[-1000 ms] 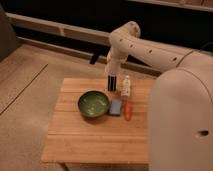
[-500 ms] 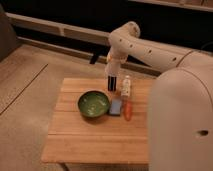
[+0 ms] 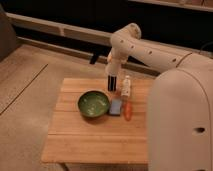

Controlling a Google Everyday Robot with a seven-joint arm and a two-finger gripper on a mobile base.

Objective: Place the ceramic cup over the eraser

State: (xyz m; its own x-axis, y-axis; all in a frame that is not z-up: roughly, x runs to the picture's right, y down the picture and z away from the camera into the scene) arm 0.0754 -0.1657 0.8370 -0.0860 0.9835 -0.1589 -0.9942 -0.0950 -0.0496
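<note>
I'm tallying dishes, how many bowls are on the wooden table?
1. The green bowl sits left of centre on the wooden table, beside a blue block. The gripper hangs shut behind it. The robot's body may hide things at right.

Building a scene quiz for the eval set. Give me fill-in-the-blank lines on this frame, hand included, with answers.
1. The bowl on the table is ____ in colour.
2. The hand hangs above the table's far edge, just ____ of the white bottle in the picture.
3. The blue block lies between the bowl and the ____ carrot-like item.
4. The hand's fingers are ____.

Answers: green; left; orange; shut
</note>
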